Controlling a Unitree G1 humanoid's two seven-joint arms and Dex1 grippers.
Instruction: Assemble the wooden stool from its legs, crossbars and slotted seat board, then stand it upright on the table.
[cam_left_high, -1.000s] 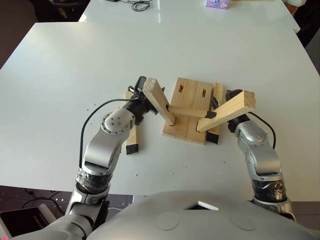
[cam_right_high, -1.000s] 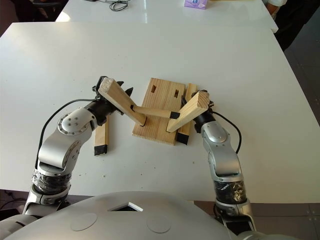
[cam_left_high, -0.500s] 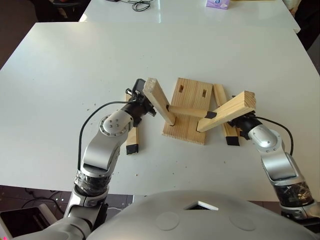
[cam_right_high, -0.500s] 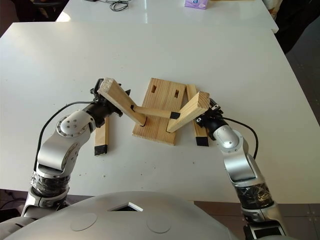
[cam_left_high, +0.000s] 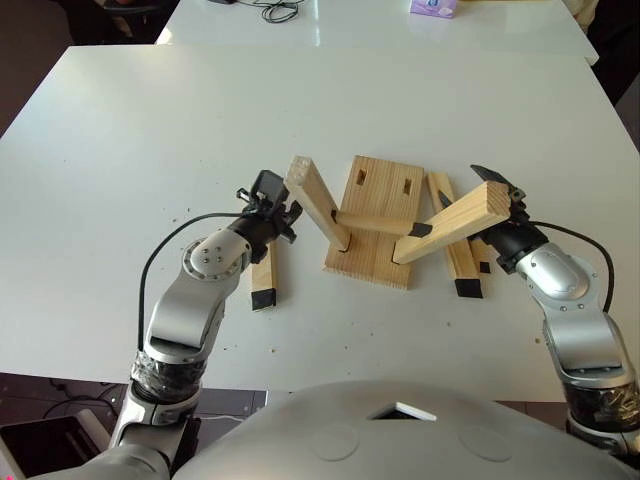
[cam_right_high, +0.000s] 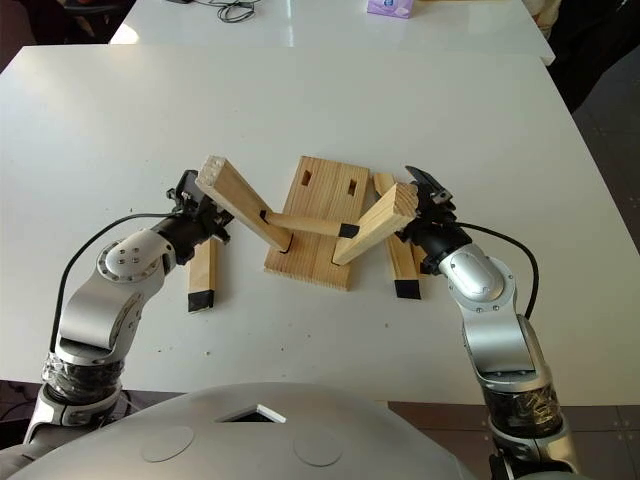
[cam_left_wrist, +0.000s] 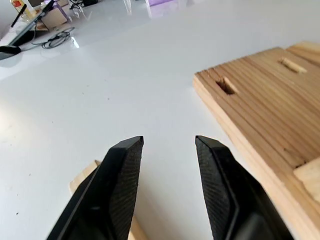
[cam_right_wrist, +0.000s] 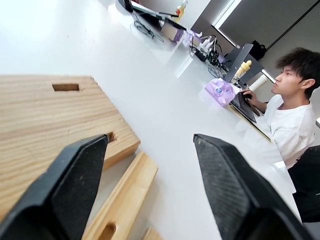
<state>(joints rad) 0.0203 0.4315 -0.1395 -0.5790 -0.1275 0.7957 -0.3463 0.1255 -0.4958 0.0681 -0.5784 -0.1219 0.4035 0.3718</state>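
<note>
Both grippers are empty. The left gripper (cam_left_wrist: 169, 142) has its fingers (cam_left_wrist: 122, 170) spread, with bare table (cam_left_high: 150, 120) in the gap. The right gripper (cam_right_wrist: 150, 139) has its fingers (cam_right_wrist: 80, 170) wide apart too, with nothing between them.

Stool is part-built and not upright. The seat board (cam_left_high: 385, 188) lies flat on the table, pale slatted wood, with two small rectangular slots (cam_left_high: 362, 177) near its far edge. From the left gripper's wrist camera, the board sits just past the fingertips on the inner side, both slots in view.

Two legs stand out of the near end of the board, splayed outward in a V. The left leg (cam_left_high: 318, 200) tilts toward the left gripper, its top end just beside the fingertips but not between them. The right leg (cam_left_high: 455, 222) tilts toward the right gripper, its top end right at the fingers. I can't tell if they touch. A short crossbar (cam_left_high: 375, 218) links the two legs low down, with a black cap at the right joint.

Loose parts: one loose leg (cam_left_high: 264, 265) with a black end cap lies flat on the table under and just behind the left fingers. Another loose piece (cam_left_high: 455, 255), also black-capped, lies flat beside the board's right edge, below the right fingers. In the right wrist view it runs through the gap between them. A further stick is partly hidden behind the right leg.
</note>
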